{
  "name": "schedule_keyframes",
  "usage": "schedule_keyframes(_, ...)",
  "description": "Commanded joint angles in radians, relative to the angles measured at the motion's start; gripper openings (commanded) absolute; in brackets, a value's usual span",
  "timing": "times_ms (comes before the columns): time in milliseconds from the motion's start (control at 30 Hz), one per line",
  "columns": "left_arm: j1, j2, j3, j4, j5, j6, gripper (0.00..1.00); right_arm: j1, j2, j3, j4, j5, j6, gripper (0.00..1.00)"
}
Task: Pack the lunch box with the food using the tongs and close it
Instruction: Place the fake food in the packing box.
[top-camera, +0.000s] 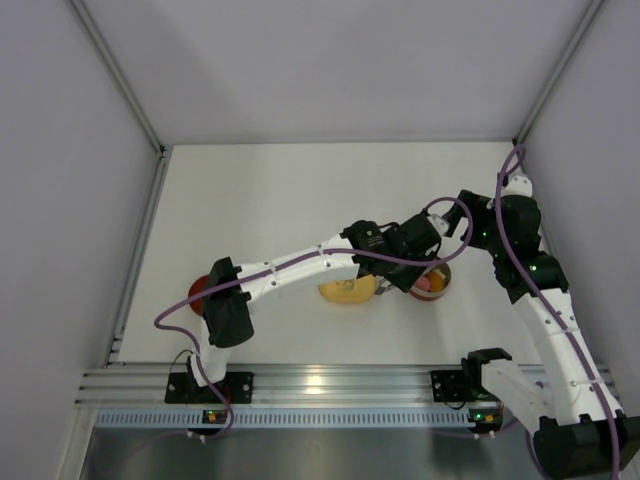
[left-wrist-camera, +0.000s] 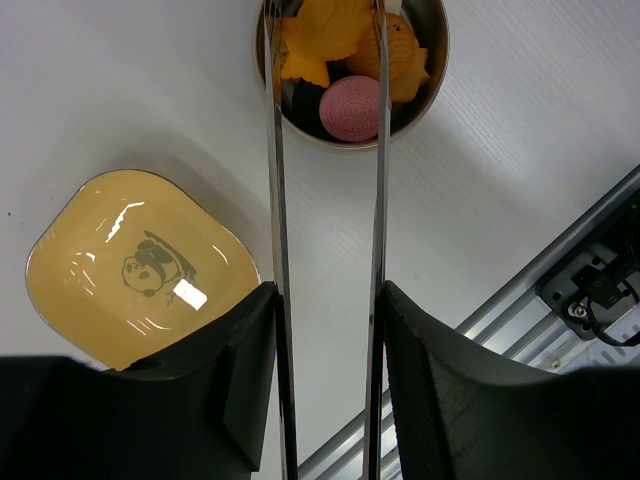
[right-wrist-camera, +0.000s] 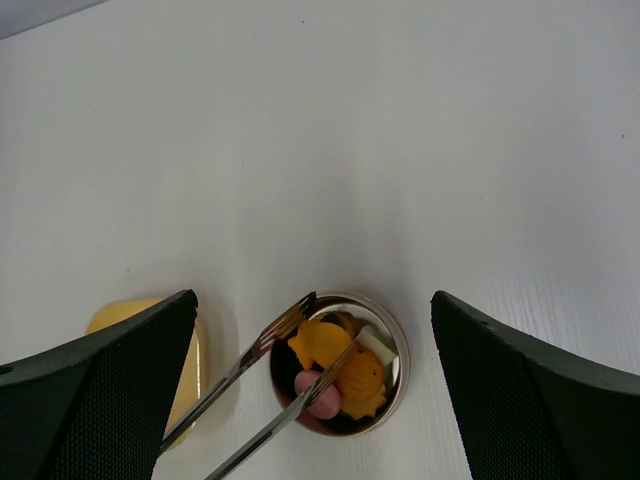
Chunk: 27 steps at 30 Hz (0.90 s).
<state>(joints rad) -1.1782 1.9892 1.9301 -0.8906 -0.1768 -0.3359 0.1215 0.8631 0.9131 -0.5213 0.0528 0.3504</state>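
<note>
Straight ahead of my left gripper (left-wrist-camera: 327, 300) sits the lunch box (left-wrist-camera: 436, 40), food (left-wrist-camera: 350, 105) piled inside, with the tongs' (left-wrist-camera: 378, 250) tips held apart over it. My left gripper pinches both tong arms. The yellow dish (left-wrist-camera: 70, 250) lies to its left. My right gripper (right-wrist-camera: 312, 300) hangs spread wide above the box.

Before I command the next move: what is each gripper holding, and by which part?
The left gripper holds the tongs by both arms partway along, tips over the lunch box. The right gripper is open and holds nothing.
</note>
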Motion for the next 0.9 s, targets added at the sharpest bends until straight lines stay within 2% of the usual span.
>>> schedule_keyframes(0,0.002,0.01,0.04,0.056,-0.021,0.011,0.49,-0.002,-0.022,0.041,-0.006,-0.025,-0.007,0.99)
schedule_keyframes(167,0.002,0.008,0.04,0.058,-0.016,0.011,0.52,-0.002,-0.026,0.04,-0.005,-0.025,-0.008,0.99)
schedule_keyframes(867,0.002,-0.001,0.04,0.071,-0.016,0.015,0.51,-0.002,-0.026,0.036,-0.005,-0.024,-0.008,0.99)
